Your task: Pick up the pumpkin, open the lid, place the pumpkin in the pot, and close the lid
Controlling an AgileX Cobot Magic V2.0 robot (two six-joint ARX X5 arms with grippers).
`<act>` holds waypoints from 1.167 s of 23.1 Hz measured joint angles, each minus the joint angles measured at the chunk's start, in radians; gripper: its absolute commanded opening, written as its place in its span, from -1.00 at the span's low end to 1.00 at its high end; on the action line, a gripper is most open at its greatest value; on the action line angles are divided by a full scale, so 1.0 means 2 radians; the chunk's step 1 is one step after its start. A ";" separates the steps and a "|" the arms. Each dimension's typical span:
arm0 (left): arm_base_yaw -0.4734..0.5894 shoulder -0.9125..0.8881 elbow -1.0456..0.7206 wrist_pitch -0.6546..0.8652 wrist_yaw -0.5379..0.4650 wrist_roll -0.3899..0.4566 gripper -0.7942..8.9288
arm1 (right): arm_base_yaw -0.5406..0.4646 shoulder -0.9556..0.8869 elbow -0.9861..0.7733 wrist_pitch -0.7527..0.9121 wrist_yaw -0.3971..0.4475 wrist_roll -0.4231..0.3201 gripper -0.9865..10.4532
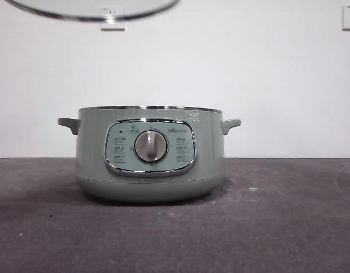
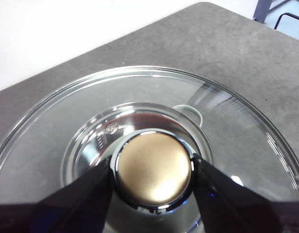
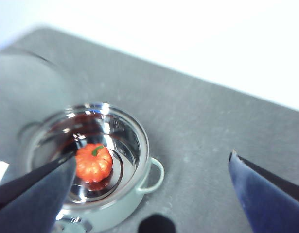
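Left gripper [image 2: 151,170] grips the lid [image 2: 81,116] by its knob [image 2: 153,167], jaws shut on either side; lid hangs high above the pot [image 1: 149,170], w/ only its rim edge [image 1: 92,14] showing at the front view's top, prob. to leave the mouth clear. Pot sits mid-table [image 1: 288,227], dial [image 1: 151,146] facing front; pumpkin [image 3: 93,162] rests inside on the steel bottom, stem up. Right gripper [image 3: 151,187] hovers above and off to the pot's side, jaws wide, nothing held. Judged: only closing remains; lid needs lowering centred onto the chrome rim.
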 measured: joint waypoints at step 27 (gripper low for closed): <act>-0.006 0.218 0.000 0.157 0.005 0.001 -0.85 | 0.000 -0.094 0.000 -0.101 -0.036 0.024 0.16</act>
